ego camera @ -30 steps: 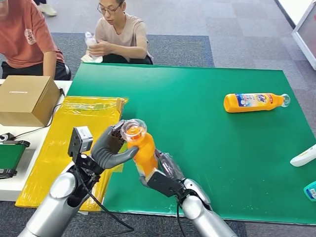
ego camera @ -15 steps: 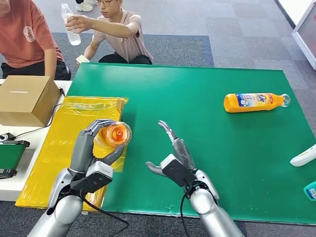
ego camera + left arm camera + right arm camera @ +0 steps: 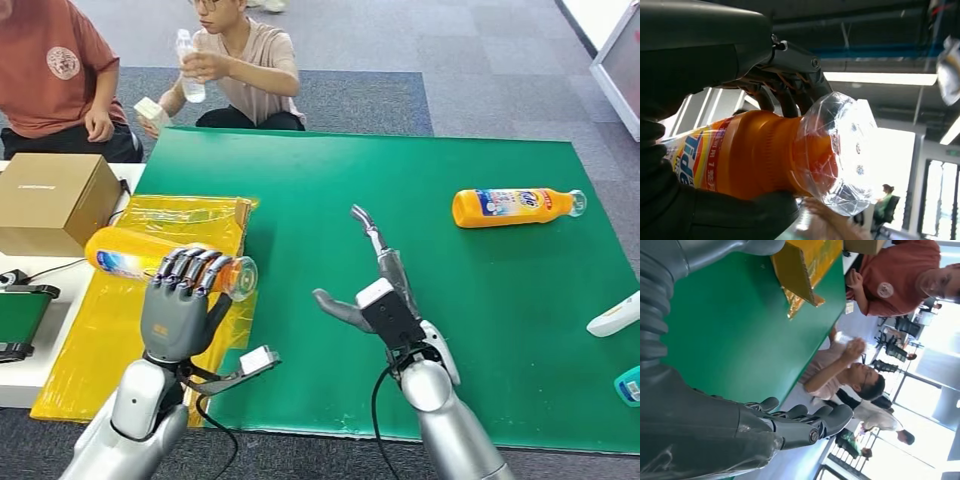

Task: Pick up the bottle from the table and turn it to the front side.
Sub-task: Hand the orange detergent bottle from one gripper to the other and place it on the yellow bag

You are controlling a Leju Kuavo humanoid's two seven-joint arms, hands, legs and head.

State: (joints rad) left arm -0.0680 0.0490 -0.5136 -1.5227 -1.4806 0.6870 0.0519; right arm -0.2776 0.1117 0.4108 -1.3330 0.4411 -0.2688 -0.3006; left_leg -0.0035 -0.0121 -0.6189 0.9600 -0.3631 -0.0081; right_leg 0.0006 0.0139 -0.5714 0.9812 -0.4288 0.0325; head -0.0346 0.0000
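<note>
Bottle (image 3: 162, 262), orange with clear cap, gripped sideways in left hand (image 3: 177, 308), fingers (image 3: 190, 270) wrapped over its neck, cap past the fingers toward the right hand (image 3: 381, 300). "Tide" readable on label in left wrist view (image 3: 689, 157). Right hand spread apart, holding nothing, above green worktop (image 3: 453, 330). Second orange bottle (image 3: 517, 207), similar blue label, lying well beyond right hand.
</note>
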